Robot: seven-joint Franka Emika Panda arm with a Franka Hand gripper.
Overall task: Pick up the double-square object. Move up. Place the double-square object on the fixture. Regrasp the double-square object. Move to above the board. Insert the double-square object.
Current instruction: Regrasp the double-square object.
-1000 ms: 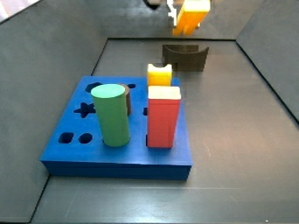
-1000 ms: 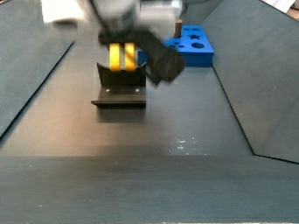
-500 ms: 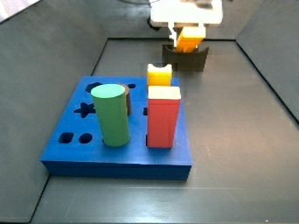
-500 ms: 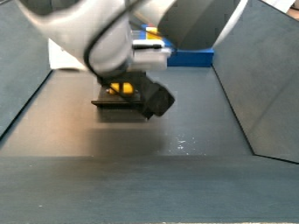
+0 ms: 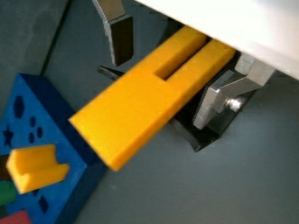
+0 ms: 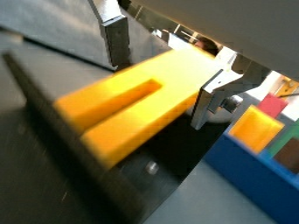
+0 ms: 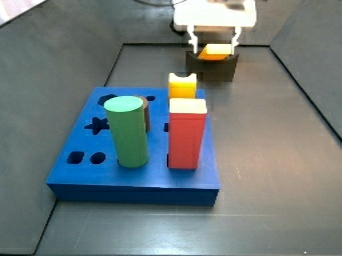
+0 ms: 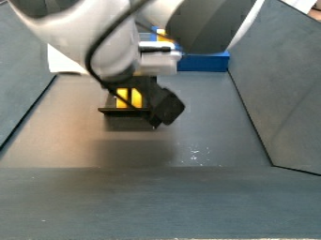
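Holding: nothing; gripper (image 5: 176,66) is open above the double-square object (image 5: 146,101) at the far fixture (image 7: 214,67).
Risk: bar tips if it sits crooked.

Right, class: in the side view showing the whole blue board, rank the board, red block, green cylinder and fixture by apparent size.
1. Board
2. Red block and green cylinder: alike
3. Fixture, under the gripper; farther off, so unsure
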